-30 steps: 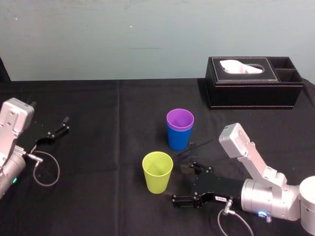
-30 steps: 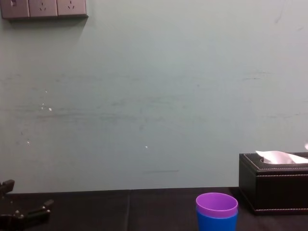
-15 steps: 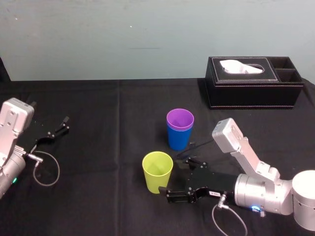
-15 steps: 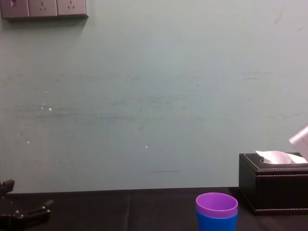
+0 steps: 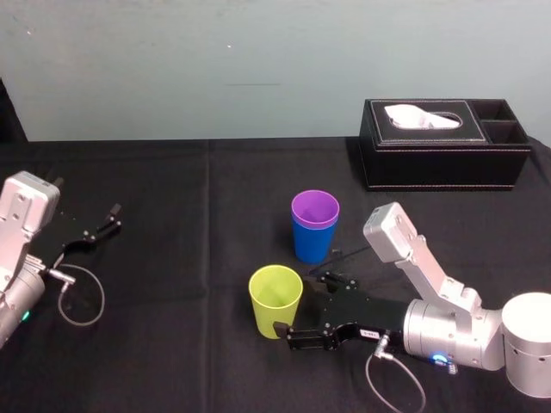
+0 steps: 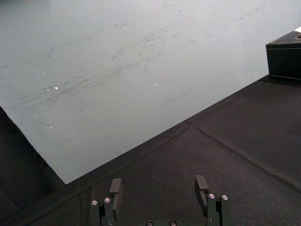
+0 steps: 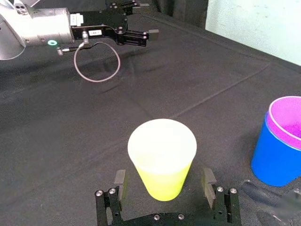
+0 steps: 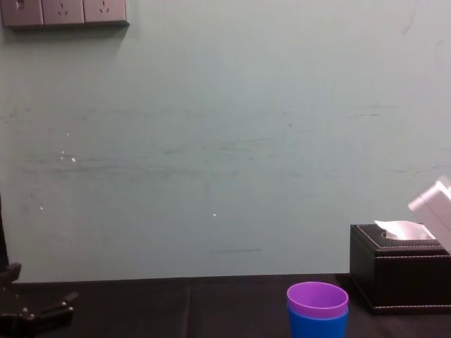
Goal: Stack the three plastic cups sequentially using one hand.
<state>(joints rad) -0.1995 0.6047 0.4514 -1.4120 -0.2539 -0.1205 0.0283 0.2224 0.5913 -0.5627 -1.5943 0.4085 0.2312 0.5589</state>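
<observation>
The yellow-green cup [image 5: 275,299] stands upright and alone on the black table. My right gripper [image 5: 302,308] lies low at its right side, open. In the right wrist view the yellow-green cup [image 7: 162,157] stands between the two fingers [image 7: 119,180] with a gap on each side. The purple cup [image 5: 314,208] sits nested inside the blue cup [image 5: 310,242] just behind; the chest view shows the same purple cup [image 8: 317,298] in the blue cup [image 8: 317,324]. My left gripper [image 5: 102,225] rests open at the table's far left, parked.
A black tissue box [image 5: 443,143] stands at the back right, well behind the cups. A grey cable loop [image 5: 82,297] lies by the left arm. The black cloth [image 5: 189,198] reaches back to the pale wall.
My right gripper has slid left toward the yellow-green cup, so its open fingers now stand on either side of it. The cups and the left arm have not moved.
</observation>
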